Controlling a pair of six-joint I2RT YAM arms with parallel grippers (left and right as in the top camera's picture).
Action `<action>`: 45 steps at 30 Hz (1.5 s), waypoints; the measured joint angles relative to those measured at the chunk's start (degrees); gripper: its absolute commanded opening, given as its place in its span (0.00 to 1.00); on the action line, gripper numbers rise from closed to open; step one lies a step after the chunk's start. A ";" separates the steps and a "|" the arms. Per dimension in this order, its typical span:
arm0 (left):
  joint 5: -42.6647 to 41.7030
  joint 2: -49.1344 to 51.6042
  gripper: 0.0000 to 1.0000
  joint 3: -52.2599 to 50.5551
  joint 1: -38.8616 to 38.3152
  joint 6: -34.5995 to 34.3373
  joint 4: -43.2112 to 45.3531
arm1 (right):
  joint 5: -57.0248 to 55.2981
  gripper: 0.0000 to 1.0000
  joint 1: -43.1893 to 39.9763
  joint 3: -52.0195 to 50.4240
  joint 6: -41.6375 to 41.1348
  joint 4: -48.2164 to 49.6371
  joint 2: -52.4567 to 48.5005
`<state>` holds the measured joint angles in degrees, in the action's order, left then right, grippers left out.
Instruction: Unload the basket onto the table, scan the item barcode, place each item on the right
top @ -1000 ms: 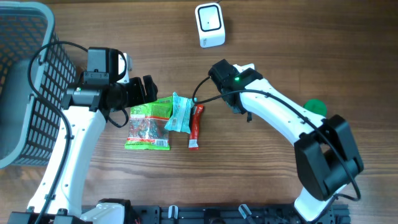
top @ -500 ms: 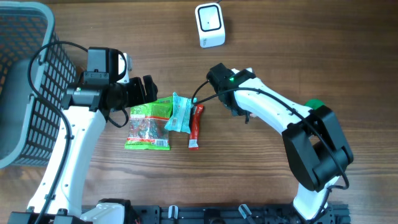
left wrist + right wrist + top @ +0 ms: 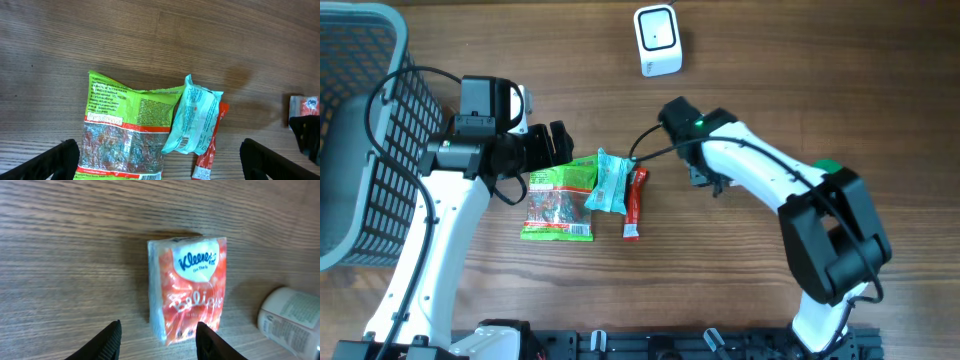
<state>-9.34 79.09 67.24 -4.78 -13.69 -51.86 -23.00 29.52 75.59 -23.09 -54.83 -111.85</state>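
The right jaws have just parted, leaving the Kleenex pack (image 3: 189, 287) loose on the surface (image 3: 60, 255). The left jaws hang wide open above the snacks (image 3: 125, 135). That item looks done.

A: Non-task inventory, with the basket as reference?

B: Grey mesh basket (image 3: 355, 190) at the far-left edge of the wooden table (image 3: 520, 60), cut off by the frame.

A: Nearest to it?

B: Green snack bag (image 3: 558, 205), lying flat to the basket's right, apart from it. A teal packet (image 3: 611, 182) overlaps the bag's side away from the basket. A red stick pack (image 3: 634, 205) lies one step farther out, touching the teal packet.

A: Beyond those?

B: Green round object (image 3: 828, 170), well right of the basket, partly hidden. Wrist view: its white labelled container (image 3: 292, 320), cut off. Its bearing from the basket is to the right.
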 measured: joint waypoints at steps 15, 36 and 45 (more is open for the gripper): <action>0.00 0.00 1.00 -0.02 0.00 -0.02 0.00 | 36.26 0.43 -26.14 0.44 15.72 0.68 0.72; 0.00 0.00 1.00 0.00 0.00 0.00 0.00 | 43.45 0.38 -29.99 0.74 21.18 -0.37 7.21; 0.00 0.00 1.00 0.00 0.00 -0.02 0.00 | 38.88 0.41 -30.82 0.52 20.13 0.33 7.19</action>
<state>-9.34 79.09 67.24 -4.78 -13.72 -51.86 15.88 -1.30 76.12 -2.96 -54.50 -104.66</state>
